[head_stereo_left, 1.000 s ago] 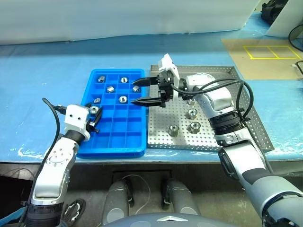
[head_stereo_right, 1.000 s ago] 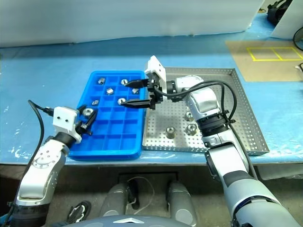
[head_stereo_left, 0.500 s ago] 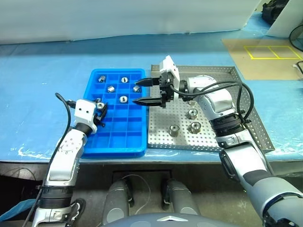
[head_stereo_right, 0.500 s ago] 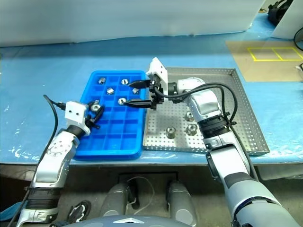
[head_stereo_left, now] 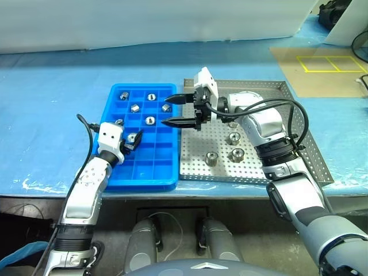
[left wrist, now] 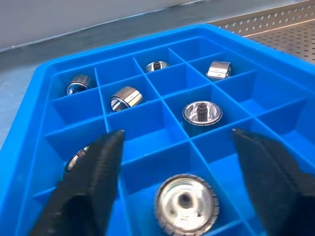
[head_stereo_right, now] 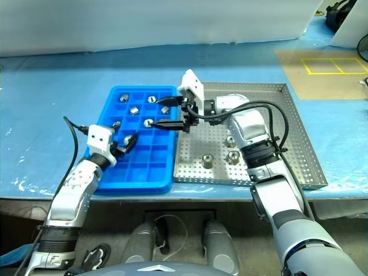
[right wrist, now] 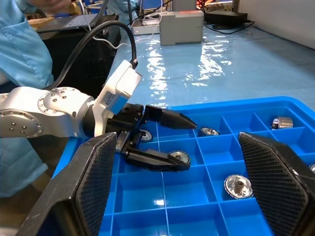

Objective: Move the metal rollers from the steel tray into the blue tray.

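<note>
The blue tray lies left of the steel tray. Several metal rollers sit in the blue tray's far compartments. My left gripper stands open over the tray's left side, level. One roller rests in the compartment between its spread fingers, which do not touch it. My right gripper is open and empty, pointing left above the blue tray's right rim. Four more rollers stand on the steel tray's perforated floor near my right forearm.
A blue sheet covers the table. A tan panel with yellow marked squares lies at the back right. A person in blue clothing is beyond the table's left side. The table's front edge runs just below both trays.
My left gripper carried a roller to the right over the blue tray, then opened, and the roller now lies in a compartment. The right arm has held still.
</note>
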`<state>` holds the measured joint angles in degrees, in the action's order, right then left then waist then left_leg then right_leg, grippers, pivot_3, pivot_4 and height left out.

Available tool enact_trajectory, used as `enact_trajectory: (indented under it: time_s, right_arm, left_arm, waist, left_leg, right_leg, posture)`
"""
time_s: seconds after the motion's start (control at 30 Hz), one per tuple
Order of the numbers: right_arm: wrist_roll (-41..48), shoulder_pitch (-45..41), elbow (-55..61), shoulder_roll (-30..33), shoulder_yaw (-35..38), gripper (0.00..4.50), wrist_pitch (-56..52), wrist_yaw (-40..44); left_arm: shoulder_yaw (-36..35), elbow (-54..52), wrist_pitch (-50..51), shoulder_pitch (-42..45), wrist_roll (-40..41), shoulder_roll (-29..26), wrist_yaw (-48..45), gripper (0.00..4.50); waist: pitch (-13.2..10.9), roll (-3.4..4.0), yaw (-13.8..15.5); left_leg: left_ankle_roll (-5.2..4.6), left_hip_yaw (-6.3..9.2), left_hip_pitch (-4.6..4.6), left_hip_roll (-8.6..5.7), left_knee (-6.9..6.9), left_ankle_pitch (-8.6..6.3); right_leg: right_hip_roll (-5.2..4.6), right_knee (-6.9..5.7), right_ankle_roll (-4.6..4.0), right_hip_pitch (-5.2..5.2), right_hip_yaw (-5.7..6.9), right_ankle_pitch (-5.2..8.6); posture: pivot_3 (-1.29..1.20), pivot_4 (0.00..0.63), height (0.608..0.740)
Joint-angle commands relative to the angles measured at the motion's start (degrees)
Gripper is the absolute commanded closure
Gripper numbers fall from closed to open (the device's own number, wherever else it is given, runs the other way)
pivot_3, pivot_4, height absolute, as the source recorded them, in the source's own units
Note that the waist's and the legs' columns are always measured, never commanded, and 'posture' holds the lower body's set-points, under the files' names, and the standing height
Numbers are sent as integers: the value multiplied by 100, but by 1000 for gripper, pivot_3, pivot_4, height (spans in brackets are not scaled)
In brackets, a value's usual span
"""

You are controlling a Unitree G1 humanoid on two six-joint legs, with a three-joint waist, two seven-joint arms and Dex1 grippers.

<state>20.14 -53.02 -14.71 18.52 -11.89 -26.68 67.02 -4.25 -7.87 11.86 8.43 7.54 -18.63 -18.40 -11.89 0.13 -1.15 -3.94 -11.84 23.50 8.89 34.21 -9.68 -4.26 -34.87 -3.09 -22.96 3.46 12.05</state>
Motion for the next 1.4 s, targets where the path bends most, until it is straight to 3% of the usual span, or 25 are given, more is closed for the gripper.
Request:
enact_trajectory:
  time_s: [0.03, 0.17, 0.3, 0.6, 0.77, 0.93, 1.17, 1.4]
  right_arm:
    - [8, -49, 270, 68, 129, 397, 77, -54]
    - [-38, 85, 365, 260, 133, 397, 32, -89]
    - [-34, 306, 566, 576, 245, 397, -54, -158]
    - [179, 921, 1138, 1191, 842, 397, -584, -634]
    - [379, 1436, 1928, 1409, 1303, 397, -970, -1120]
    - [481, 1923, 2610, 1490, 1587, 397, -1219, -1592]
    - [663, 2336, 3180, 1469, 1758, 397, -1420, -2092]
    - [853, 2497, 3397, 1543, 1738, 397, -1549, -2182]
  left_arm:
    - [-46, -434, 150, 290, 86, -24, 14, 482]
    - [41, -952, 581, 589, 521, -141, -429, 482]
    - [99, -1502, 1296, 1026, 1487, -318, -1159, 482]
    - [1170, -743, 2231, 2217, 2187, -849, -3161, 482]
    - [2122, 359, 1701, 2638, 1520, -1235, -4459, 482]
    - [2669, 1605, 760, 3093, 734, -1054, -4992, 482]
    - [2733, 2863, -72, 3445, 165, -513, -5096, 482]
    - [2734, 2902, -73, 3352, -53, -705, -5629, 482]
  waist:
    - [0, 0, 3]
    - [1, -1, 9]
    - [1, -1, -23]
    - [3, -2, -308]
    - [4, 1, -651]
    - [4, 0, -1083]
    - [4, 0, -1660]
    - [4, 0, -2140]
  left_leg:
    - [0, 0, 0, 0, 0, 0]
    - [0, 0, 1, -1, 2, 0]
    - [-1, -3, 0, -1, 2, 0]
    - [-9, -13, -19, -4, 4, -5]
    - [-11, -17, -14, -3, 4, -5]
    - [-23, -15, -8, -7, 9, -11]
    - [-59, -3, 19, -13, 33, -24]
    - [-78, 21, 52, -13, 45, -28]
  right_leg:
    - [0, 0, 0, 0, 0, 0]
    - [0, 1, -1, 2, 0, -1]
    - [0, 2, -1, 3, -1, -1]
    - [0, 8, -2, 20, -13, -1]
    - [6, 8, -1, 12, -16, -1]
    - [6, 19, 4, 18, -16, 1]
    - [5, 37, 16, 22, 4, 7]
    - [3, 58, 52, 22, 43, 23]
  posture:
    - [-393, 150, 740]
    - [-427, 150, 740]
    - [-494, 150, 740]
    - [-677, 150, 740]
    - [-778, 150, 740]
    - [-867, 150, 740]
    - [-942, 150, 740]
    - [-941, 150, 740]
